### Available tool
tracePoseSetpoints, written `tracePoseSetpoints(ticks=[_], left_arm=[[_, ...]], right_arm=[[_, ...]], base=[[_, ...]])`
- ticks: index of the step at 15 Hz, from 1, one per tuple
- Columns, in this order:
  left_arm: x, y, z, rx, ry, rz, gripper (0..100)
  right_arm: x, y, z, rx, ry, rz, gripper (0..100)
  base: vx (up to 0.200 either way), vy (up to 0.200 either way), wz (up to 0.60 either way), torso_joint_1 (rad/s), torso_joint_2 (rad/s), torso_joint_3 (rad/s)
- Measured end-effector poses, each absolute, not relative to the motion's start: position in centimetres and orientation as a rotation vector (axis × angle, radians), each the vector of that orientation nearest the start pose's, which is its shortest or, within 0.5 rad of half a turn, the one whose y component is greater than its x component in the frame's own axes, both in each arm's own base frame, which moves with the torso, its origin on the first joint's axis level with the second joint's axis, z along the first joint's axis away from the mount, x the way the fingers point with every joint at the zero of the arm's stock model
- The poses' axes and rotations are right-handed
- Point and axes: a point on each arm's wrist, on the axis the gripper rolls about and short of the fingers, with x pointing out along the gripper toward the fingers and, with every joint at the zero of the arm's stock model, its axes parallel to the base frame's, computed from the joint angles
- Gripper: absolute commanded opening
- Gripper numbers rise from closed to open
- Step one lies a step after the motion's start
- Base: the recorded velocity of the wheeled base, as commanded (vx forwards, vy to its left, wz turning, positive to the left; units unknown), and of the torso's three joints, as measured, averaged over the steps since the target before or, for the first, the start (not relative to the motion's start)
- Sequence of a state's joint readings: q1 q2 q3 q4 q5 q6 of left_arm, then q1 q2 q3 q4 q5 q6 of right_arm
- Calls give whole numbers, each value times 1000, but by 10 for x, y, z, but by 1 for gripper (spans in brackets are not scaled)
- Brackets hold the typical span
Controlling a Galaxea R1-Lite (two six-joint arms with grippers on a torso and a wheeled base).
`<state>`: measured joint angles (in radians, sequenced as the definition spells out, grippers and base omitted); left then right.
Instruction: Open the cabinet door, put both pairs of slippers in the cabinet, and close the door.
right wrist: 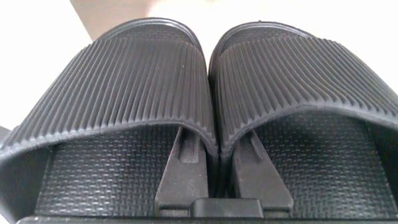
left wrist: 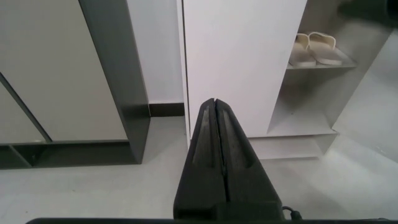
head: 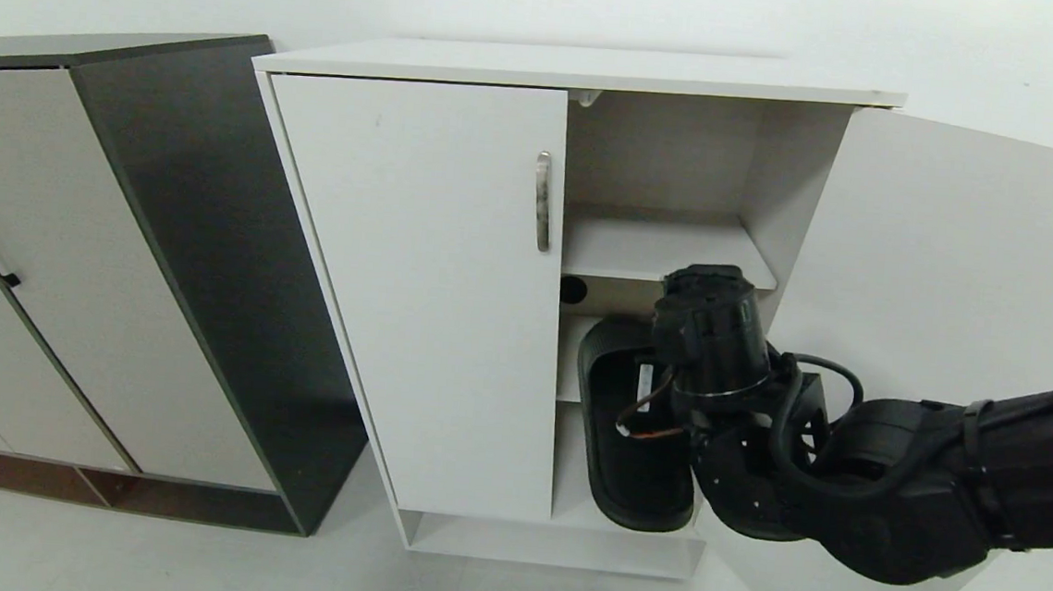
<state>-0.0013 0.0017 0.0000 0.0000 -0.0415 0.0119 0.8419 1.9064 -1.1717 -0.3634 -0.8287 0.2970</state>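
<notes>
A pair of black ribbed slippers (right wrist: 205, 81) hangs side by side from my right gripper (right wrist: 217, 140), which is shut on their two touching inner edges, one finger (right wrist: 180, 168) inside each slipper. In the head view the black slippers (head: 633, 433) are tilted steeply at the open right half of the white cabinet (head: 579, 67), low down by the bottom shelf. A beige pair of slippers (left wrist: 317, 48) lies on a middle shelf inside. My left gripper (left wrist: 214, 102) is shut and empty, back from the cabinet above the floor.
The cabinet's right door (head: 951, 316) is swung wide open beside my right arm. Its left door (head: 416, 288) with a metal handle (head: 542, 201) is closed. A dark grey cabinet (head: 169, 243) stands close on the left. Pale bare floor (left wrist: 93, 193) lies in front.
</notes>
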Motion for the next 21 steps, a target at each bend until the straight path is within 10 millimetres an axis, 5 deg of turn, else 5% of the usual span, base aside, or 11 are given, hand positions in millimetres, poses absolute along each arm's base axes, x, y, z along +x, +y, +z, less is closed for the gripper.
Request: tracePoseSetpoints(ticks=[3,9,21], left_arm=[[-23,-1,76,13,1,-43,0],[-23,-1,76,14,1,-44,0],[-23,-1,76,14,1,-45,0]], right_arm=[[262,259,208,52,202,-34,0],[266,253,219,59,184,-50,0],[280,246,231,53,165,-75,0]], base=[[0,0,0,0,0,0],[0,0,0,0,0,0],[200,0,0,0,5,1]])
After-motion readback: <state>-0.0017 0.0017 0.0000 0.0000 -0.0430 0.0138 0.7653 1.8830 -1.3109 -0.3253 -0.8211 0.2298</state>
